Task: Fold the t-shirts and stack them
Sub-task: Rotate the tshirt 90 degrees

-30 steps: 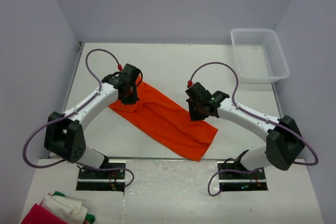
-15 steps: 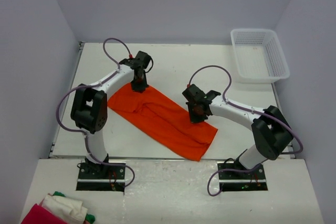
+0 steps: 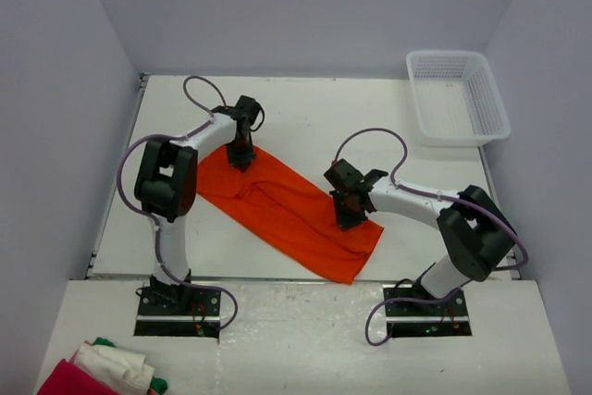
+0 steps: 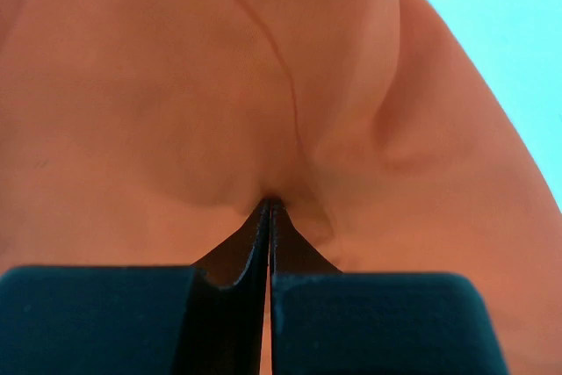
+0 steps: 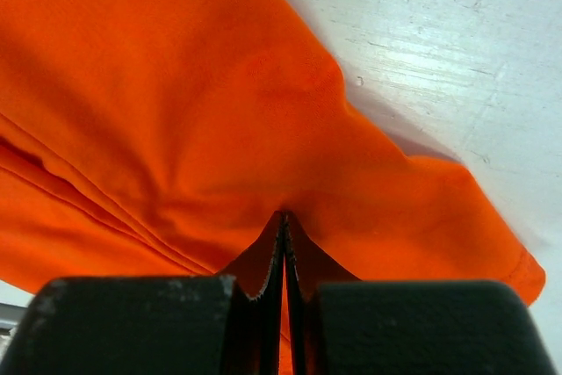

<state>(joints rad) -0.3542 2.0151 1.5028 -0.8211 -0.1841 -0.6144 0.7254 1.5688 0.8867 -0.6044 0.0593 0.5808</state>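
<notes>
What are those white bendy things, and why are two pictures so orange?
They are two robot arms bolted to a table. One picture looks down from above. The other two come from small cameras on the wrists, so close that the orange t-shirt fills them. The black wedges there are the left fingers and the right fingers, each pair shut with no cloth between them. The shirt lies in a long strip on the table. A white basket sits at the far right corner, and a pile of other cloths lies at the near left.
</notes>
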